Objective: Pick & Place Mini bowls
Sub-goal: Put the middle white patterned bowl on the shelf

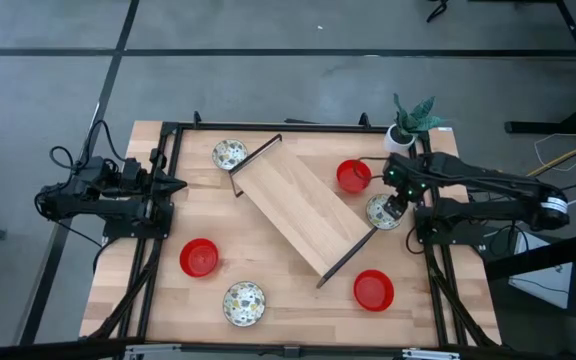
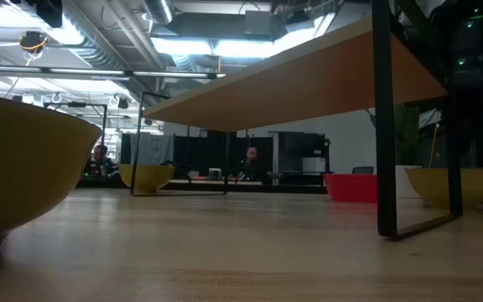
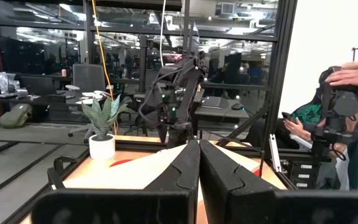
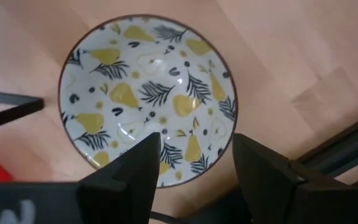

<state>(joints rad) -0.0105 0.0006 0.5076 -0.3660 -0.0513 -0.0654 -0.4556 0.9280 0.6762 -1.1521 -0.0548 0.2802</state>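
White-glazed patterned bowl bears yellow pears and dark leaves.

Two dark jointed arms, black cables, matte angular claw fingers

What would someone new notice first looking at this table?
Probably the slanted wooden shelf on a black frame lying diagonally mid-table, ringed by small bowls, glossy red and pear-patterned. At the right edge, the right gripper hovers open directly over one pear-patterned white bowl, while the left gripper waits shut at the left.
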